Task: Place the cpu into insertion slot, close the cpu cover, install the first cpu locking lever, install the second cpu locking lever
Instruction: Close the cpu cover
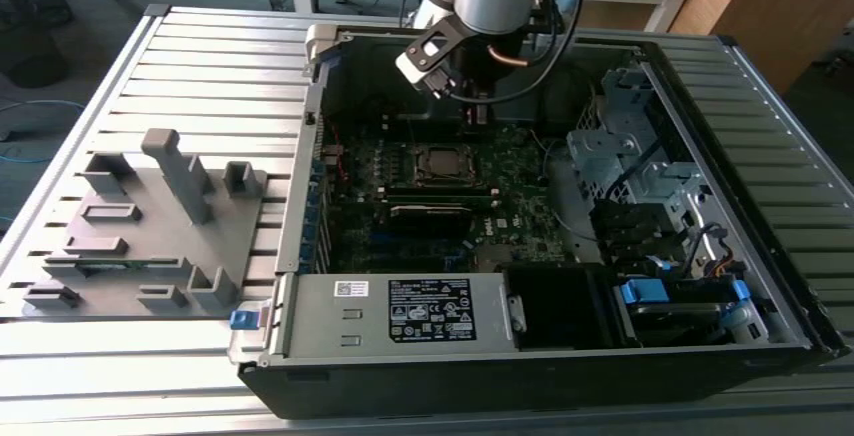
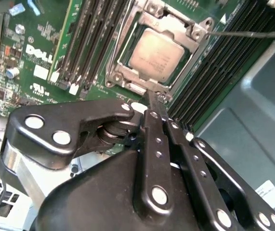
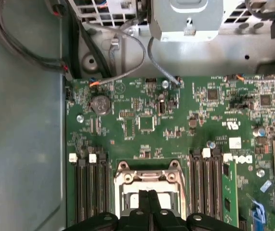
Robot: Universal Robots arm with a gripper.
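Observation:
The cpu (image 2: 156, 55), a dull silver square chip, lies flat in the insertion slot (image 1: 441, 163) on the green motherboard. The cpu cover (image 2: 193, 34), a silver frame, lies down around the chip, also seen in the first wrist view (image 3: 123, 179). A thin metal lever (image 2: 245, 33) sticks out from one corner of the socket over the memory slots. My gripper (image 2: 152, 98) is shut, its black fingers pressed together with nothing between them. Its tip hovers at the socket's edge, just beside the cover (image 3: 150, 195). In the exterior view the gripper (image 1: 465, 106) hangs inside the case above the socket.
Black memory slots (image 3: 90, 192) flank the socket on both sides. The open computer case (image 1: 747, 76) walls in the board. It holds a drive cage (image 1: 627, 146) at the exterior view's right, a power supply (image 1: 400, 311) in front and loose cables (image 3: 127, 53). A grey fixture (image 1: 147, 216) stands at the exterior view's left.

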